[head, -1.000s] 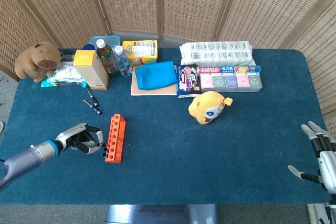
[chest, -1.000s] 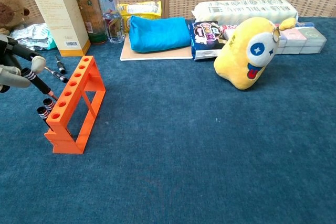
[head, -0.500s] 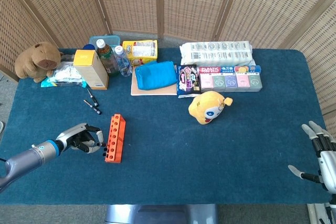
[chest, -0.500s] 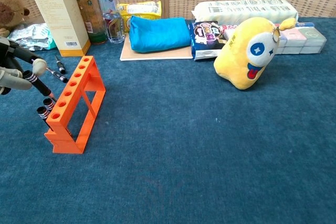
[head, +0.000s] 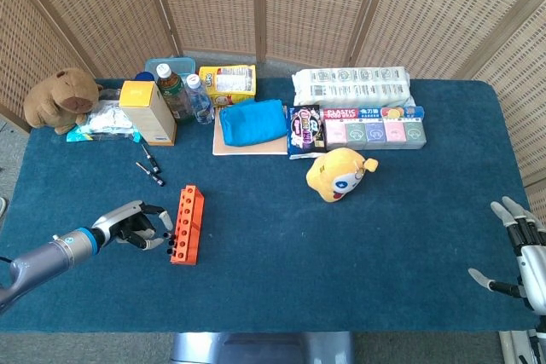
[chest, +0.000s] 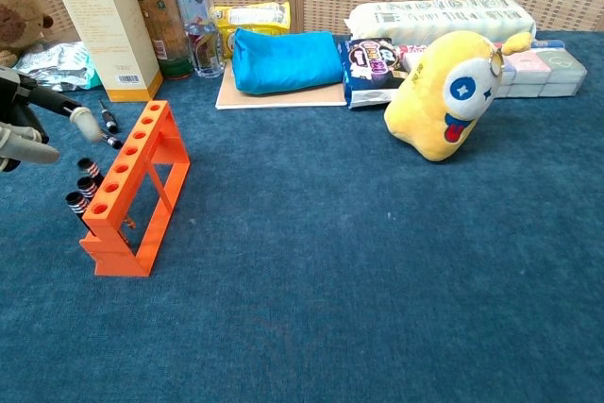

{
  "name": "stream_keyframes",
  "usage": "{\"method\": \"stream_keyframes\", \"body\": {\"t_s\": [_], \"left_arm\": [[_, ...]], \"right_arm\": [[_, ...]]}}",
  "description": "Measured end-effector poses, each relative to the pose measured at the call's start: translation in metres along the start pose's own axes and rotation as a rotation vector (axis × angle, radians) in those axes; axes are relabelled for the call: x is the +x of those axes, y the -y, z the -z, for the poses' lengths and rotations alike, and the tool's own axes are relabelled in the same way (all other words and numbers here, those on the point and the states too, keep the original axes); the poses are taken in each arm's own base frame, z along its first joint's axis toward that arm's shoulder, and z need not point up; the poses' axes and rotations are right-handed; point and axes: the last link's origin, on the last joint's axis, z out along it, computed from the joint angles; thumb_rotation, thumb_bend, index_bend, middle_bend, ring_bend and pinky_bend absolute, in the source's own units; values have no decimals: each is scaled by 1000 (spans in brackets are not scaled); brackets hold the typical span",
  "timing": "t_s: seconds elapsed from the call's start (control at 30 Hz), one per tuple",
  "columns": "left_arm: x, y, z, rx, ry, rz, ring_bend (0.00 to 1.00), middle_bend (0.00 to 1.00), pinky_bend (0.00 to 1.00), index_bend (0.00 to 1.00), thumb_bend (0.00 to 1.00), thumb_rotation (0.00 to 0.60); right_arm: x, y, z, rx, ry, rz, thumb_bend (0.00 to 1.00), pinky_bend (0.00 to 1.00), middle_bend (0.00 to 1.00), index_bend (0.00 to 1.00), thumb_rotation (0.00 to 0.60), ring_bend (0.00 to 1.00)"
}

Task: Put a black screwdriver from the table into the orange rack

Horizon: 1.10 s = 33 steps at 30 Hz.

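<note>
The orange rack (head: pixel 186 224) (chest: pixel 137 186) stands at the front left of the blue table. Three black striped screwdriver handles (chest: pixel 85 184) stick up along its left side, close together. My left hand (head: pixel 136 226) (chest: pixel 33 125) hovers just left of the rack with its fingers apart and nothing in them. Two more black screwdrivers (head: pixel 150 166) (chest: pixel 109 125) lie on the cloth behind the rack. At the front right corner my right hand (head: pixel 520 249) stays with its fingers spread, holding nothing.
A yellow plush toy (head: pixel 339 173) sits mid-table. Along the back stand a yellow box (head: pixel 148 112), bottles (head: pixel 181 91), a blue pouch (head: pixel 252 122), snack packs (head: pixel 367 125) and a brown plush (head: pixel 61 98). Wicker screens close off the rear.
My left hand let go of the screwdriver it was holding over the rack. That screwdriver now stands with the other two. The fingers have spread but the hand has stayed in place. The right hand has not moved.
</note>
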Motion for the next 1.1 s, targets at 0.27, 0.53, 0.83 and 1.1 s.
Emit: {"method": "stream_keyframes", "body": {"t_s": [0.27,0.53,0.83,1.1], "left_arm": [[0,-1,1,-8,-9,-21,1000,1000,1000,47,379,600],[3,-5,6,-71,-45,-2,1000,1000,1000,48,379,600],[11,-3,14,-107,-111,-29,1000,1000,1000,291,329,600],[19,-2,29,-61,-156,-171,1000,1000,1000,367,303,600]], "right_arm": [[0,0,0,0,0,0,127,0,27,37,600,0],[-1,1,0,1,1,1,127,0,27,37,600,0],[0,0,0,0,0,0,127,0,28,37,600,0],[0,1,0,-1,0,0,126,0,28,37,600,0]]}}
